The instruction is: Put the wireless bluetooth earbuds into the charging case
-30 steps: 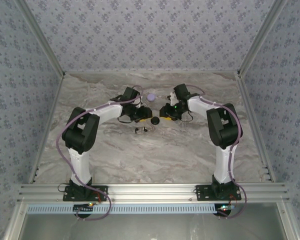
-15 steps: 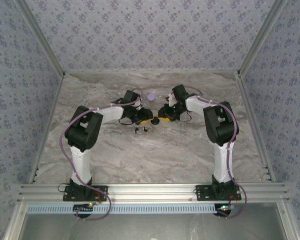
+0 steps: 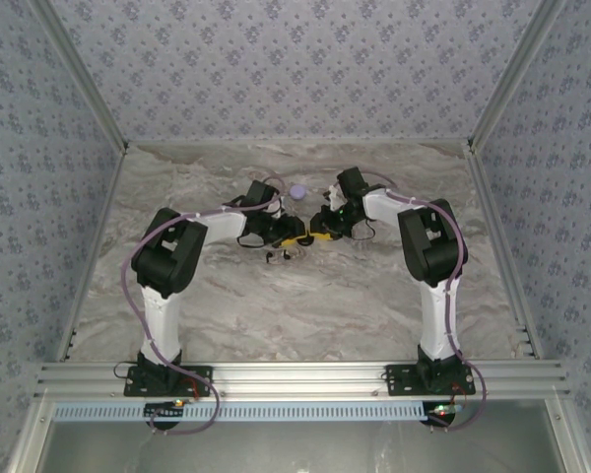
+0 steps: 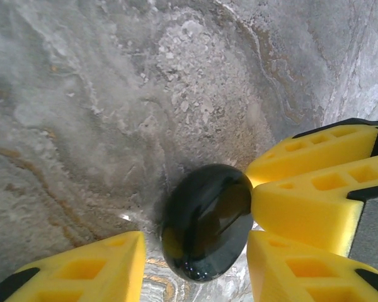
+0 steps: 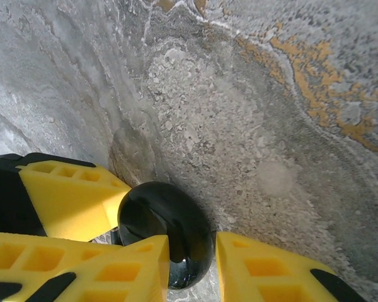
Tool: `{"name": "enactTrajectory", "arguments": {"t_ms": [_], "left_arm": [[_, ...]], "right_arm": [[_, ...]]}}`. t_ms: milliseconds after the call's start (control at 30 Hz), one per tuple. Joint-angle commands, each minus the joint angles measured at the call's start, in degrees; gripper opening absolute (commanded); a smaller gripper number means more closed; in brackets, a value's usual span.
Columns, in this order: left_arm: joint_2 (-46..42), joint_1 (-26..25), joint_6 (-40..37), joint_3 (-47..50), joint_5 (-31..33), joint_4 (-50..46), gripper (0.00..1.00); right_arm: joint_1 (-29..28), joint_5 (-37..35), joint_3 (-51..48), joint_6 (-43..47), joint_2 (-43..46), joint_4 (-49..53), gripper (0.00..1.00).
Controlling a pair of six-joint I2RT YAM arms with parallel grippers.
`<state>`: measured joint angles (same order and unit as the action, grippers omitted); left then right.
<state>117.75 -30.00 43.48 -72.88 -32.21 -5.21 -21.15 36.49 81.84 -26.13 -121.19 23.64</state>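
Both arms have moved in on the glossy black, rounded charging case (image 4: 208, 220) on the marbled tabletop (image 4: 82, 94). The left end effector (image 4: 195, 248) straddles it half-open. The right end effector (image 5: 192, 245) is narrow around it; I cannot tell whether it grips.

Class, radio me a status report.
Left gripper, right gripper flank round black charging case; grip unclear. Tiny black earbuds loose on marbled table. Nothing blocking.

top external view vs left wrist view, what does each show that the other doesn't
Top external: both white arms, a pale lilac round disc and two tiny black earbuds lying loose on the marble table. Left wrist: the glossy black round charging case close up, yellow fingers on either side. Shared: marble surface and yellow fingers close together.
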Motion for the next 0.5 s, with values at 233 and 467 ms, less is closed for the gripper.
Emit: {"name": "enactTrajectory", "arguments": {"t_ms": [233,467], "left_arm": [[2.92,-1.24,2.3,-0.33,-3.0,3.34,0.44],[2.92,-1.39,2.82,0.11,-4.13,5.49,0.44]], "right_arm": [[-0.21,1.34,-1.55,-0.64,-1.33,0.07,0.23],[-0.06,2.93,-2.37,-0.8,-1.33,-0.96,0.22]]}}
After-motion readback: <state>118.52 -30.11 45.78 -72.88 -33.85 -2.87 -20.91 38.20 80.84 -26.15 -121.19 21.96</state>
